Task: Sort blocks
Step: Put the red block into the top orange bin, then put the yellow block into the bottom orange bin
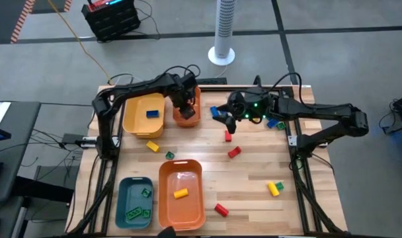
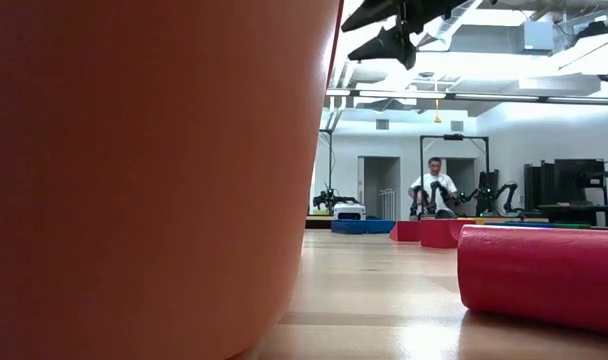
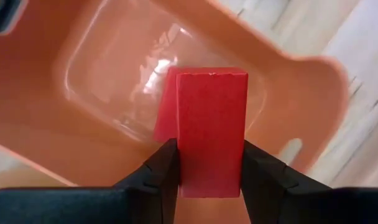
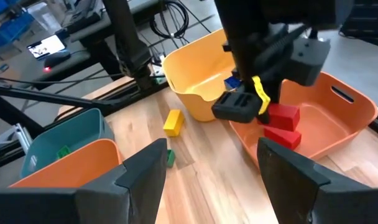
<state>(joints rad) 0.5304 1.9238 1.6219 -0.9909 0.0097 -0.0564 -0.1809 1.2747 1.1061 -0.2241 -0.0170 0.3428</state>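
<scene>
My left gripper [image 1: 183, 106] is over the small orange bin [image 1: 188, 118] at the table's far side, shut on a red block [image 3: 211, 124]. The right wrist view shows that block [image 4: 283, 115] above the bin, with another red block [image 4: 281, 137] below it inside. My right gripper [image 1: 226, 121] hovers open just right of that bin, near a blue block [image 1: 214, 111] and a red block [image 1: 228, 136] that lie on the table. Its fingers [image 4: 145, 174] frame the right wrist view and hold nothing. My left gripper pinches the red block between its two fingers [image 3: 164, 171], one on each of two opposite side faces at the block's near end [image 3: 211, 180]. The fingers come from above, pointing down into the bin. The block is lifted clear over the bin's floor.
A yellow bin [image 1: 136, 119] holds a blue block [image 1: 152, 114]. The teal bin [image 1: 123, 198] holds green blocks, the large orange bin [image 1: 188, 211] a yellow one [image 1: 180, 193]. Loose blocks lie at yellow [image 1: 153, 146], red [image 1: 234, 151], red [image 1: 221, 209], yellow [image 1: 274, 188]. A person [image 2: 434, 185] sits far behind.
</scene>
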